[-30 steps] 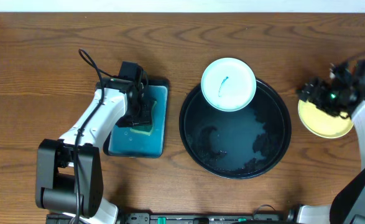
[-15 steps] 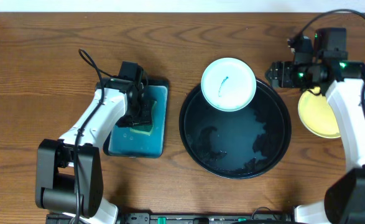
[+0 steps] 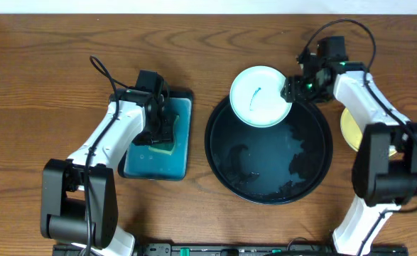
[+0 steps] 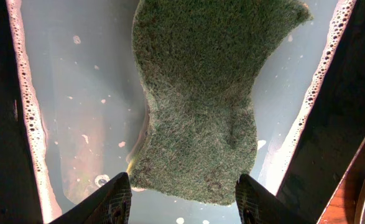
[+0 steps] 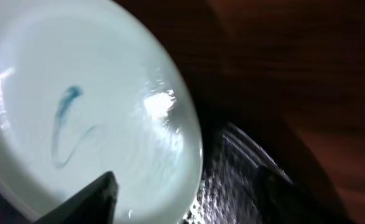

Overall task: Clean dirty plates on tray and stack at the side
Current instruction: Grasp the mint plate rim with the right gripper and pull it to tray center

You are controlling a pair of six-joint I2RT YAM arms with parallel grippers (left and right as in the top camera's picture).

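Note:
A mint-white plate (image 3: 261, 96) with a teal scribble rests on the far rim of the round black tray (image 3: 209, 153). My right gripper (image 3: 291, 89) is at that plate's right edge. In the right wrist view the plate (image 5: 76, 106) fills the left. My right gripper (image 5: 188, 199) is open, one finger over the plate and the other over the wet tray (image 5: 232, 168), with the rim between them. A pale yellow plate (image 3: 348, 131) lies right of the tray, partly under my right arm. My left gripper (image 3: 162, 128) stands open over a green sponge (image 4: 201, 106).
A rectangular teal tray (image 3: 155, 167) holding soapy water (image 4: 76, 93) and the sponge sits left of the black tray. Wet smears lie on the black tray's floor. Bare wooden table surrounds both trays.
My right arm has swung left from above the yellow plate to the mint-white plate's right edge, and its jaws have narrowed a little. The left arm has not moved.

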